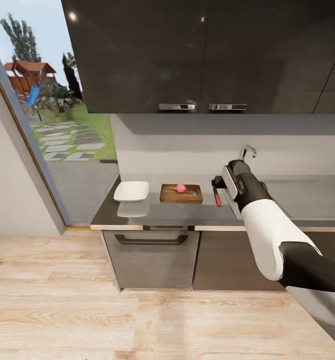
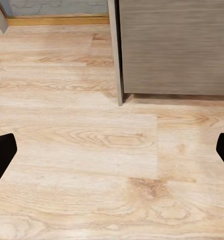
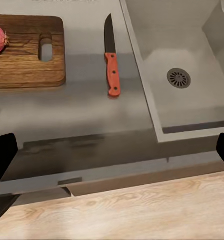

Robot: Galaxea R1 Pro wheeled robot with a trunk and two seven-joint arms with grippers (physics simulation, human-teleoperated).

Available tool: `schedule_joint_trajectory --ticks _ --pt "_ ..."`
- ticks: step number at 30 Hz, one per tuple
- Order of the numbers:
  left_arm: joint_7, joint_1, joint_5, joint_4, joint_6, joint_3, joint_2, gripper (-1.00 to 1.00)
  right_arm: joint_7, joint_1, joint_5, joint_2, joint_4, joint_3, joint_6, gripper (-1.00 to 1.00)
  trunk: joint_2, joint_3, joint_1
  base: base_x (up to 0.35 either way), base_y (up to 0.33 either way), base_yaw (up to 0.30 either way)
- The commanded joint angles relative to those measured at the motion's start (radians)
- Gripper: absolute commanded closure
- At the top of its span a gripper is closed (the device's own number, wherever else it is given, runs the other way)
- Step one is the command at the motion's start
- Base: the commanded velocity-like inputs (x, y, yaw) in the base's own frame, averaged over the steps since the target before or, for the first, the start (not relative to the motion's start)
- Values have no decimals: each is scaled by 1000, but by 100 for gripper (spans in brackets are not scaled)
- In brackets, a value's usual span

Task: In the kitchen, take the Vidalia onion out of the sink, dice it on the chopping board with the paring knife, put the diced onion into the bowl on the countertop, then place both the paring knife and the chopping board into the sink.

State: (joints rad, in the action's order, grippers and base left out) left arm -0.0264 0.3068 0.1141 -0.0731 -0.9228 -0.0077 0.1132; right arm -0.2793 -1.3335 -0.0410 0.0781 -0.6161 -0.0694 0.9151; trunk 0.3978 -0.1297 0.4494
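On the grey bench (image 1: 157, 214), between the board and the sink: the knife (image 3: 110, 61), red handle toward the bench's front edge, dark blade pointing at the wall, lying flat and untouched. Just beside it, the wooden board (image 3: 26, 52), slot handle toward the knife, with the onion (image 1: 180, 188) already on it, whole, not yet cut. Farther along, past the board, the white bowl (image 1: 131, 191), standing clear. Steel sink (image 3: 192, 65) with no onion left in it, drain showing. Above the bench near the knife, the right gripper (image 3: 112, 150), jaws spread wide, gripping nothing. Down low over the wooden floor (image 2: 81, 150), facing a cabinet front (image 2: 174, 47), the left gripper (image 2: 112, 150), jaws likewise apart and idle. Probably about to pick up the knife. Risks from here: a flat, slim handle on slick steel, likely to skid or spin under a closing pinch; too shallow a descent, and only a glancing touch; a nudge sideways, and possibly a slide over the sink's lip. Later, a round onion free to roll off the board under the first cut.
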Motion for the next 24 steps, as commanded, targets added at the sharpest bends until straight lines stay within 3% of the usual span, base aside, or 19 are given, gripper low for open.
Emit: schedule_joint_trajectory --ticks 1,12,24 --pt "-3 2 6 -4 -5 -2 0 -100 0 -1 -4 1 -1 -5 3 -100 2 -2 1 0 0 0" --pt "-3 2 6 -4 -5 -2 0 -100 0 -1 -4 0 2 -5 2 -100 2 -2 1 30 0 0" --pt "-3 2 6 -3 36 -2 0 -100 0 2 -7 -4 18 -4 -4 -100 2 -2 1 267 0 0"
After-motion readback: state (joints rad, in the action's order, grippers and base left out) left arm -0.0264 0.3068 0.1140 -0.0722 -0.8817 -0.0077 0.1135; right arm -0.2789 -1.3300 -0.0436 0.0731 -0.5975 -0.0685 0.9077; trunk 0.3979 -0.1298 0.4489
